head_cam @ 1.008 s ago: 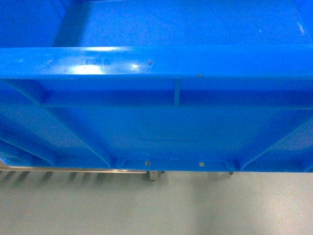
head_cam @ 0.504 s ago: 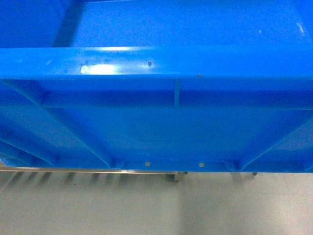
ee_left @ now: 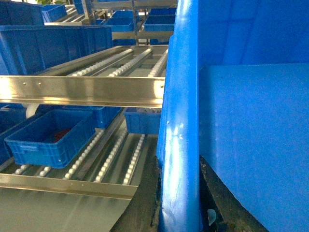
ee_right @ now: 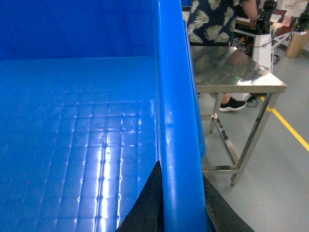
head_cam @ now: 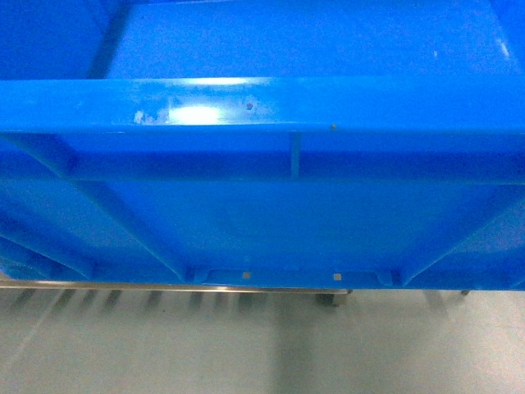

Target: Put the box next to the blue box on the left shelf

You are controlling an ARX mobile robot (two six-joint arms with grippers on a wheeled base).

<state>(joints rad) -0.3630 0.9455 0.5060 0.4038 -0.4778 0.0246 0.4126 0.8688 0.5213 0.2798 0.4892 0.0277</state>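
Observation:
The box (head_cam: 262, 205), a large blue plastic crate, fills the head view, hanging above the grey floor. My left gripper (ee_left: 179, 166) is shut on its left rim (ee_left: 181, 121), one black finger on each side. My right gripper (ee_right: 180, 170) is shut on the right rim (ee_right: 176, 121) in the same way. In the left wrist view a roller shelf (ee_left: 82, 90) stands left of the box. A smaller blue box (ee_left: 48, 137) with something red inside sits on its lower rollers. Larger blue boxes (ee_left: 48, 46) stand on the upper level.
Another blue box (ee_left: 142, 121) sits farther back on the lower rollers. A steel table (ee_right: 231, 72) stands right of the held box, with a person (ee_right: 217, 19) behind it and a yellow floor line (ee_right: 289, 128). A steel rail (head_cam: 164, 286) shows below the box.
In the head view the steel rail's leg under the box has slid to the right, and the glare on the rim has moved right. The box keeps its place between both grippers.

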